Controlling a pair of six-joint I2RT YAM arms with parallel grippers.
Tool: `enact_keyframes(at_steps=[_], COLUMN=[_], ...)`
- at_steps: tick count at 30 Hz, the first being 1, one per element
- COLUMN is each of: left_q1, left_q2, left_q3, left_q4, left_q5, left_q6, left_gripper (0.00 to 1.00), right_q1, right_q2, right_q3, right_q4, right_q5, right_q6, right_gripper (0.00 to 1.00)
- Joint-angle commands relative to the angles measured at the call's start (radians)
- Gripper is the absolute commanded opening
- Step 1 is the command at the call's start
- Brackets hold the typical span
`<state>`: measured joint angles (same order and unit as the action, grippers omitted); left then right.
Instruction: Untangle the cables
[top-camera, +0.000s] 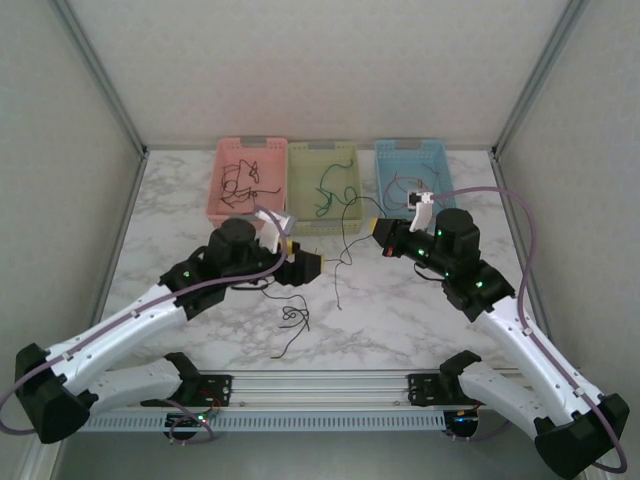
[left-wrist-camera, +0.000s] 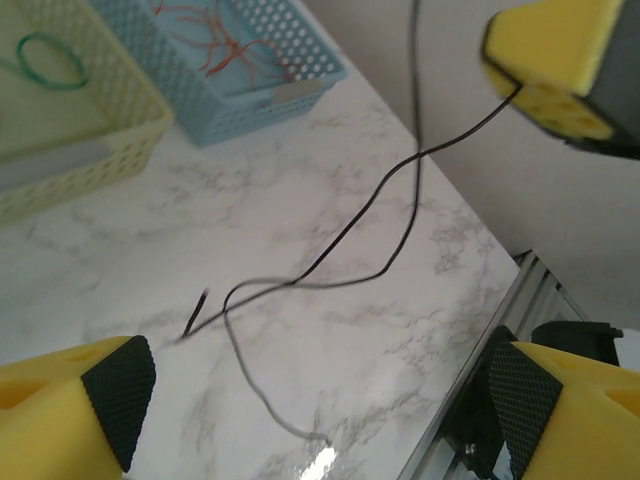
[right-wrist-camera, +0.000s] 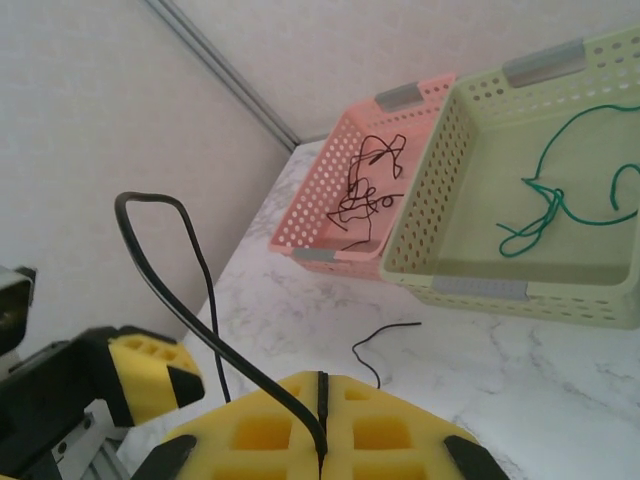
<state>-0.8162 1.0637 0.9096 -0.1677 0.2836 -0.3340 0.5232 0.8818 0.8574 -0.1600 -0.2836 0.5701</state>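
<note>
The right claw (right-wrist-camera: 322, 420) is fully closed, its yellow pads pressed flat together on a black cable (right-wrist-camera: 150, 196) that comes out of the seam between them and arches up and over in front of the wrist camera. The left claw (left-wrist-camera: 318, 395) stands wide, its two black-tipped yellow fingers (left-wrist-camera: 70, 410) far apart at the edges of its own view, gripping nothing. From above, the two claws face each other over the middle of the counter (top-camera: 400, 310), near but apart. The held cable sags between them, with a tail hanging toward the surface. Whether it brushes the left claw I cannot tell. A small tangle of loose cables (top-camera: 295, 320), dark and thin, lies on the counter just in front of the left arm. The counter is white with grey marble veining. Along its far edge three perforated baskets sit side by side. The pink basket (top-camera: 228, 200) holds a knot of black cables (top-camera: 243, 180), the pale green basket (top-camera: 300, 215) holds a green cable (top-camera: 325, 195), and the blue basket (top-camera: 440, 160) holds red cables (left-wrist-camera: 225, 45). Plain white panels in metal framing close in the counter at the back and sides, and a metal rail (top-camera: 320, 385) carries both arm bases at the near edge.
</note>
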Motion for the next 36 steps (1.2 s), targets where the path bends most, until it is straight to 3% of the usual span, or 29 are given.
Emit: enact_keyframes(at_steps=[1, 8, 16, 22, 29, 31, 32, 34, 35, 36], left_q1=[-0.013, -0.063, -0.065, -0.064, -0.064, -0.064, -0.064, -0.064, -0.063, -0.060], left_q2=[0.097, 0.231, 0.349, 0.377, 0.374, 0.367, 0.359, 0.342, 0.333, 0.328], left_q3=[0.081, 0.224, 0.330, 0.327, 0.301, 0.295, 0.288, 0.271, 0.263, 0.258], left_q4=[0.008, -0.043, -0.059, -0.053, -0.020, -0.022, -0.023, -0.031, -0.041, -0.055], left_q5=[0.037, 0.072, 0.128, 0.147, 0.141, 0.113, 0.088, 0.041, 0.003, -0.026], left_q6=[0.151, 0.325, 0.359, 0.348, 0.319, 0.313, 0.311, 0.309, 0.302, 0.294], left_gripper=[0.90, 0.88, 0.75, 0.54, 0.06, 0.00, 0.00, 0.00, 0.00, 0.00], right_q1=[-0.002, 0.000, 0.000, 0.000, -0.001, 0.001, 0.000, 0.000, 0.000, 0.000], right_q2=[0.005, 0.004, 0.003, -0.005, -0.009, -0.011, -0.014, -0.020, -0.025, -0.029], right_q3=[0.056, 0.079, 0.090, 0.100, 0.099, 0.100, 0.101, 0.106, 0.109, 0.111], right_q4=[0.005, -0.022, -0.035, -0.054, -0.073, -0.085, -0.092, -0.122, -0.145, -0.161], right_q5=[-0.053, -0.086, -0.107, -0.106, -0.097, -0.093, -0.086, -0.047, -0.015, 0.011], right_q6=[0.040, 0.047, 0.056, 0.049, 0.042, 0.033, 0.027, 0.013, 0.006, -0.002], right_gripper=[0.00, 0.00, 0.00, 0.00, 0.00, 0.00, 0.05, 0.49, 0.65, 0.72])
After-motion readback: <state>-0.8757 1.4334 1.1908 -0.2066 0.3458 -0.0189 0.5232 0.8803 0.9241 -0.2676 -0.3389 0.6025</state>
